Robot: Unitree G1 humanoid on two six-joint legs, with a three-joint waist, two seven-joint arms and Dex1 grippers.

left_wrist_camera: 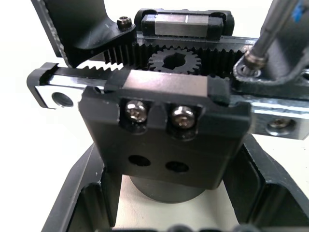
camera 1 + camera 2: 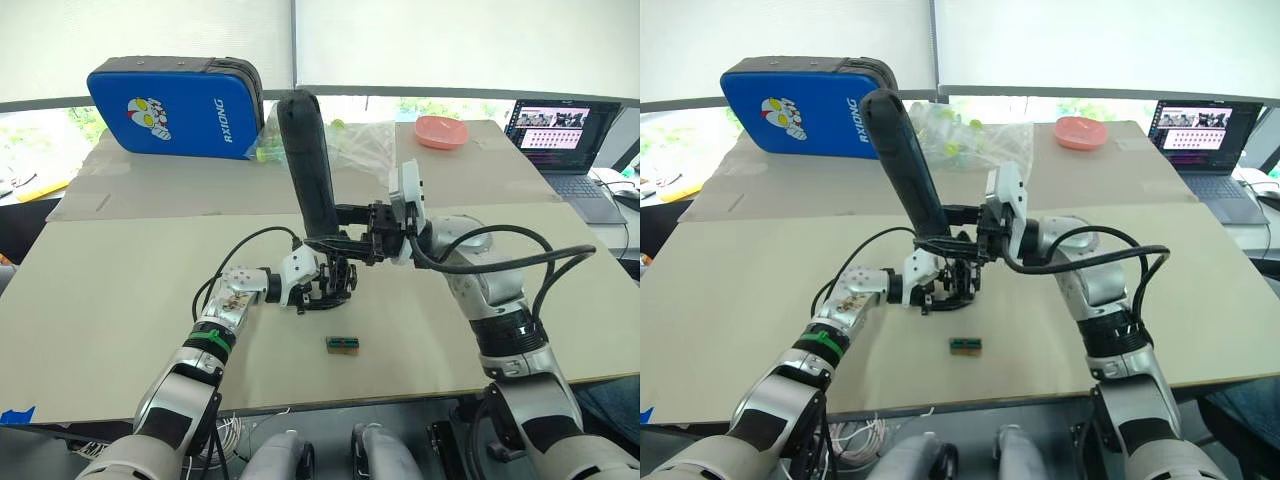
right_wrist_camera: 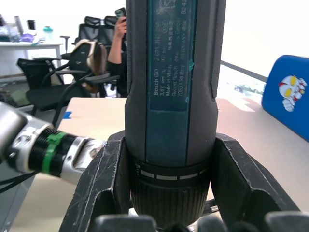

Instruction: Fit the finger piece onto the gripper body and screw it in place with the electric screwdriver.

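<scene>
Gripping the electric screwdriver (image 2: 308, 165) around its lower end, the right gripper (image 2: 352, 232) has its two black fingers (image 3: 101, 179) pressed against opposite sides of the barrel, so it is closed on the tool. That screwdriver stands nearly upright over the middle of the table (image 2: 120, 290), its thick dark body leaning a little to the far left, its thin metal bit (image 1: 275, 29) pointing down onto the top of the gripper body (image 1: 166, 130). From the left wrist view the bit tip sits at a screw on a black part at the far right of that body; whether this part is the finger piece cannot be told.

Left of it, the left gripper (image 2: 330, 285) holds the gripper body just above the tabletop, its fingers closed on either side of the block. Two silver screws, a toothed rack and a small gear show on the block's face.

A blue case (image 2: 175, 105) stands at the far left edge, a laptop (image 2: 565, 135) at the far right, a pink bowl (image 2: 441, 130) beside it. Nearer, a tiny green-and-black block (image 2: 342, 343) lies alone on the table, just below the grippers.
</scene>
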